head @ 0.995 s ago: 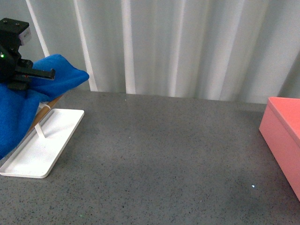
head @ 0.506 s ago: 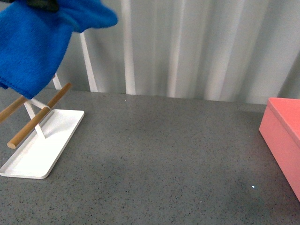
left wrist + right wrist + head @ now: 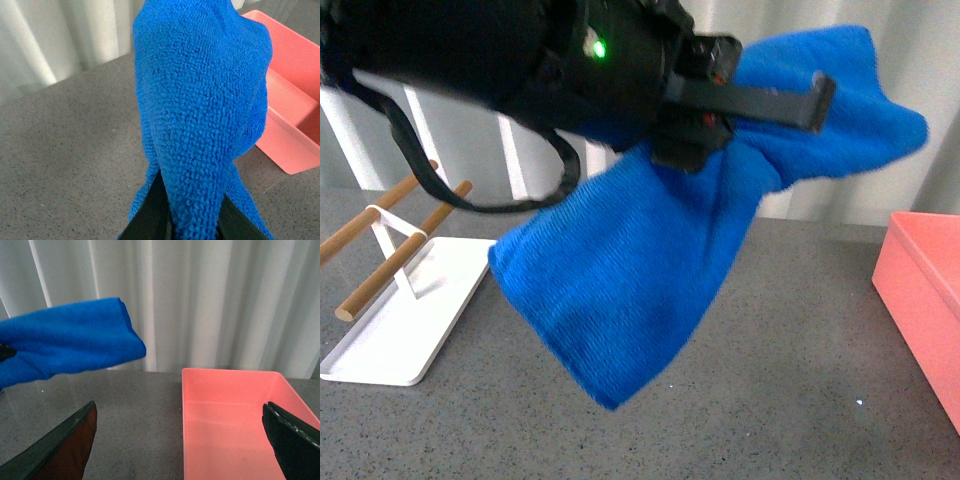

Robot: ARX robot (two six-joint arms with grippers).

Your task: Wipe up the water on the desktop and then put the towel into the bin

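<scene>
My left gripper [image 3: 760, 105] is shut on the blue towel [image 3: 640, 260] and holds it in the air above the middle of the dark grey desktop [image 3: 790, 400]. The towel hangs down from the jaws without touching the desktop. In the left wrist view the towel [image 3: 205, 110] is pinched between the two fingers [image 3: 150, 210], with the pink bin [image 3: 290, 100] beyond it. The bin [image 3: 925, 290] stands at the right edge of the desktop. My right gripper [image 3: 180, 440] is open and empty, above the bin's [image 3: 230, 420] near rim, and the towel [image 3: 70, 340] shows there too.
A flat white tray [image 3: 390, 320] with two wooden rods [image 3: 395, 265] stands at the left of the desktop. Pale curtains [image 3: 880, 60] hang behind the desk. The bin's inside shows nothing in it.
My left arm has swung from the far left over the tray to the middle of the desk, carrying the towel to the right. The towel now hangs over the desktop's centre.
</scene>
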